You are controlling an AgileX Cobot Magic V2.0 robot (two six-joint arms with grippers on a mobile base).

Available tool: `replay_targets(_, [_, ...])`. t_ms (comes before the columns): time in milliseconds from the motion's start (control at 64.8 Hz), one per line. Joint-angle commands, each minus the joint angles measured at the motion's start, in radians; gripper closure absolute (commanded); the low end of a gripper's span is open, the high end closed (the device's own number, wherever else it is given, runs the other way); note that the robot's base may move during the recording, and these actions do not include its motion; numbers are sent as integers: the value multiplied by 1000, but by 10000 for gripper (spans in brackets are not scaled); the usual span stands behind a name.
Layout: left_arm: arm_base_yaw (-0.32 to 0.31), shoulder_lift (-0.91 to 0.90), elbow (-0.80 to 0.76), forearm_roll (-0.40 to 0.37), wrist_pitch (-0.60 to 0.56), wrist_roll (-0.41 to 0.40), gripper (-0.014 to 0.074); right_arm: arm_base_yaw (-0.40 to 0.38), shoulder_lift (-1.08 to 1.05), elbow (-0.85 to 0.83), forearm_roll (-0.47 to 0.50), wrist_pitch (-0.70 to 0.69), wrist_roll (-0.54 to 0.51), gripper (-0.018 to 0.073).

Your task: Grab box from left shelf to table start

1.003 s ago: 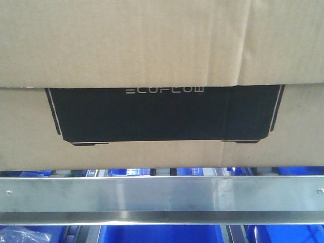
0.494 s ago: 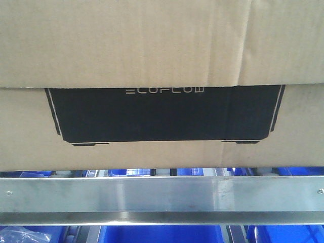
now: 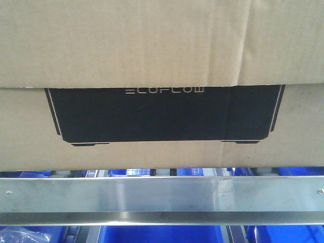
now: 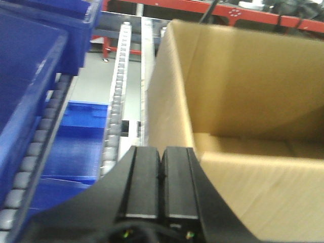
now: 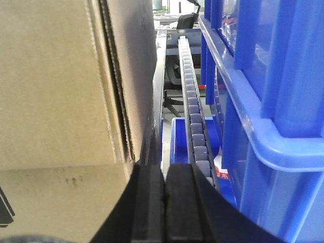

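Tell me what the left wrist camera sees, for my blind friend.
A big open brown cardboard box fills the right side. The left gripper, black and shut, sits bottom centre beside the box's wall, with a roller track and blue bins to its left.

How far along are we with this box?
Done: left gripper and right gripper, both shut, flank the box. In hand: the side grasp; contact unclear. Left: the box sits above the left shelf rail, so lifting and moving it to the table remain.

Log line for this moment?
box: on left shelf, top open | left gripper: shut, beside box | right gripper: shut, beside box
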Motion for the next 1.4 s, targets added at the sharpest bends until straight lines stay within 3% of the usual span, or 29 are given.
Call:
replay_targets(0, [-5, 70, -84, -29, -35, 0, 691, -6, -5, -17, 0, -87, -11, 512])
replay_targets(77, [-5, 139, -158, -29, 58, 0, 682, -6, -5, -17, 0, -87, -11, 512])
replay_targets(139, [-5, 191, -220, -29, 124, 0, 593, -6, -5, -17, 0, -87, -11, 512])
replay_targets(247, [-5, 230, -277, -29, 129, 0, 389, -6, -5, -17, 0, -87, -11, 512])
replay_targets(324, [-5, 254, -302, -29, 125, 0, 316, -6, -5, -17, 0, -87, -11, 512])
replay_targets(802, [-10, 500, -439, -21, 169, 0, 312, -6, -5, -17, 0, -87, -11, 512])
replay_targets(1111, [-129, 631, -515, 30, 183, -2, 312, -6, -5, -17, 0, -87, -11, 512])
replay_targets(1389, [-139, 728, -519, 151, 150, -168, 312, -6, -5, -17, 0, -87, -11, 512])
